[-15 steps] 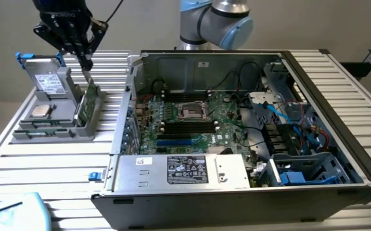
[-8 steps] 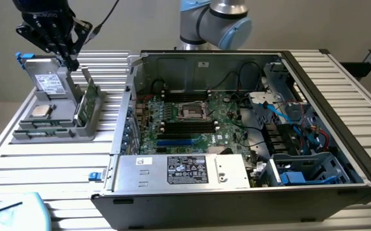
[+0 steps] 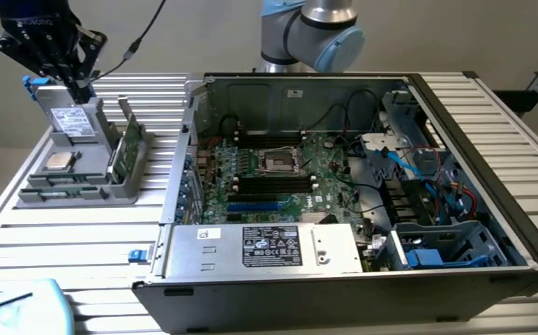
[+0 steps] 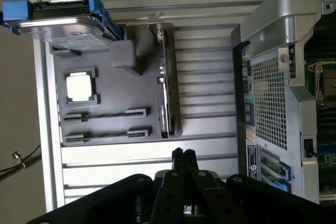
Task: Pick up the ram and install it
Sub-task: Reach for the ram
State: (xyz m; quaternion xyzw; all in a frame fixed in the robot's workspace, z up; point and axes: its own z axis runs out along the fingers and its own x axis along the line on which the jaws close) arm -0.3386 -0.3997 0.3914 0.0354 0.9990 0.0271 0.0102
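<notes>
Gripper (image 3: 81,93) (image 4: 182,156): fingers clenched tight together, nothing between them; hangs over the far end of the holder, just above the drive.
Ram (image 3: 127,145) (image 4: 164,98): two green sticks standing on their long edges in holder slots, at the holder's near end; not gripped, apart from the gripper.
Holder (image 3: 75,194) (image 4: 118,95): grey tray on the slatted table (image 3: 73,237), at the exterior view's left of the case.
Drive (image 3: 71,120) (image 4: 63,22): grey box with a white label and blue side rails, propped at the holder's far end.
Processor chip (image 3: 59,160) (image 4: 81,86): lies flat in a holder recess, beside the ram.
Case (image 3: 492,269) (image 4: 273,77): open on its side, motherboard (image 3: 278,167) exposed.
</notes>
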